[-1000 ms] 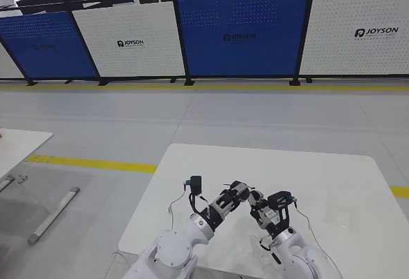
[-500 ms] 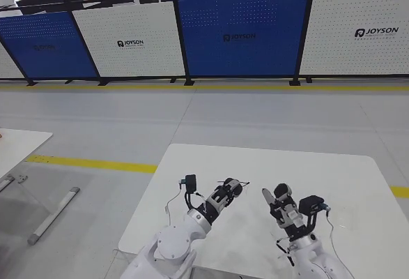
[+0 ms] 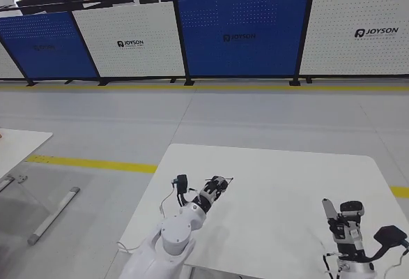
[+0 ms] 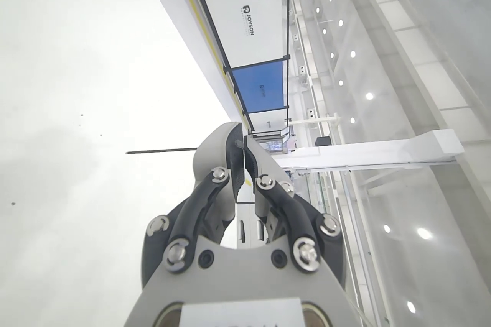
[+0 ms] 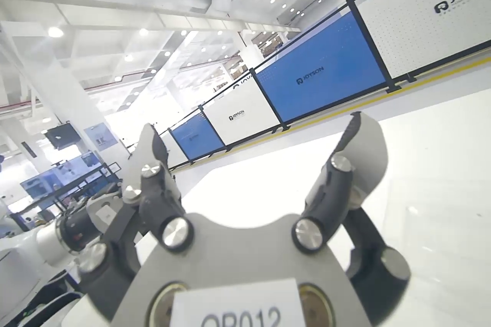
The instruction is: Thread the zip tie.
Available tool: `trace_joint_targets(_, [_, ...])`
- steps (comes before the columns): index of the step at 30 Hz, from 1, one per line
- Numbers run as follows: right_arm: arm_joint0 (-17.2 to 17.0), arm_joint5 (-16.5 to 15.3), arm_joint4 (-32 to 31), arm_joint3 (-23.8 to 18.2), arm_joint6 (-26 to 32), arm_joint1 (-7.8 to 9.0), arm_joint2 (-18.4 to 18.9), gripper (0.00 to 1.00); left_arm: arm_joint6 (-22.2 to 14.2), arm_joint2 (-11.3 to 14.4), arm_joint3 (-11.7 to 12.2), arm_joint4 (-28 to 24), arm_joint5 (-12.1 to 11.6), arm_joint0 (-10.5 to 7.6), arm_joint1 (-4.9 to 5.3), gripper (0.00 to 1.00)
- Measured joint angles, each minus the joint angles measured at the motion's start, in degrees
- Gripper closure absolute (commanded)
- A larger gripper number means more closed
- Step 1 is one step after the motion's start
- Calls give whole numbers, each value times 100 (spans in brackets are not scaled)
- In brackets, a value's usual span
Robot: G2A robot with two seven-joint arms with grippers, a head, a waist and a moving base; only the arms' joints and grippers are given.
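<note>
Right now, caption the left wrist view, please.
Left gripper shut on a thin black zip tie, white table behind.

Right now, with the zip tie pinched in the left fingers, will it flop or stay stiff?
Likely stiffish: the zip tie juts straight from the shut left fingers without drooping. Probably very light, being so thin. Its free tip may flex if pushed.

Four fence panels along the far side carried print. The far-left blue panel [image 3: 44, 47], the white panel [image 3: 131, 43] beside it, the middle blue panel [image 3: 239, 37] and the far-right white panel [image 3: 376, 31] each bore a small logo followed by one short line of dark lettering. A white sticker [image 5: 236, 305] on the base of the right gripper [image 5: 251, 123] showed large dark letters and digits, half cut off at the view's edge. A second sticker [image 4: 241, 313] on the left gripper [image 4: 242, 144] base was too cropped to read.
</note>
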Motion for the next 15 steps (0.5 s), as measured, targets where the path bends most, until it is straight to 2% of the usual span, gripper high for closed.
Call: trace_joint_targets(15, [1,0,-3,1,2,0,-1,0,32,-35,50,55,-50,16,5,100])
